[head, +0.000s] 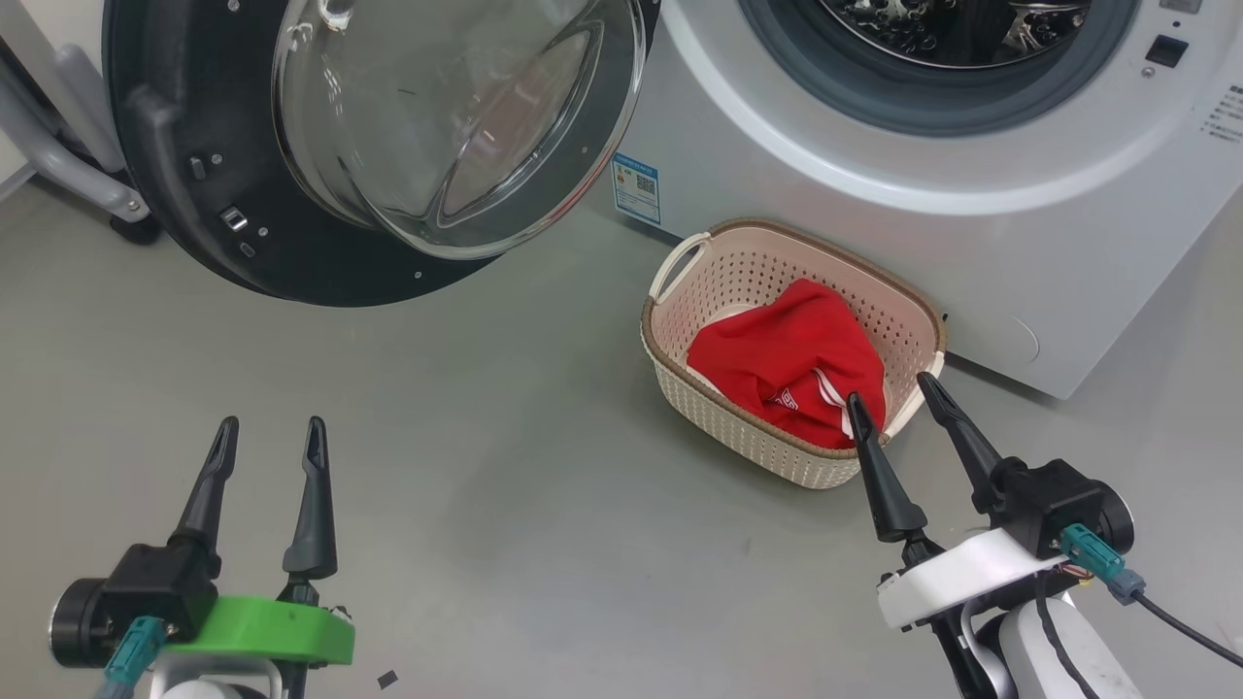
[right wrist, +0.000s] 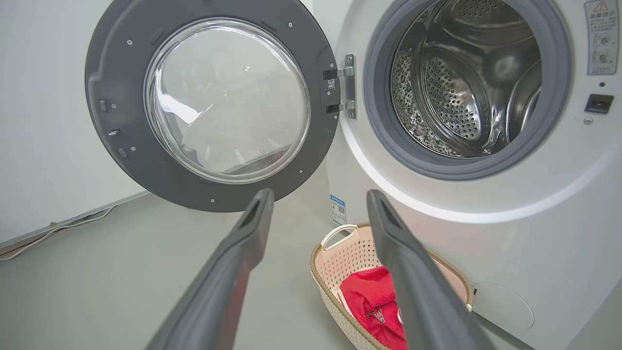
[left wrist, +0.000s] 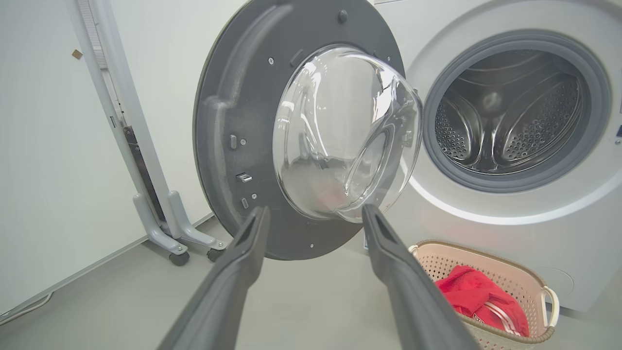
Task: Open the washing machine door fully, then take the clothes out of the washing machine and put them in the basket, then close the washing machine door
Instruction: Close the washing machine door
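The washing machine (head: 971,233) stands at the back right, and its door (head: 194,223) hangs swung wide open to the left, glass bowl facing me. The steel drum (right wrist: 461,82) looks bare inside. The red clothes (head: 791,364) lie in the cream basket (head: 738,427) on the floor in front of the machine. My right gripper (head: 893,393) is open, its fingertips just over the basket's near right rim, nothing between them. My left gripper (head: 270,432) is open over the floor at the lower left, below the door.
A grey wheeled stand leg (left wrist: 170,233) sits by the white wall left of the door. A cable (right wrist: 58,226) runs along the wall base. Grey floor (head: 505,485) spreads between the two grippers.
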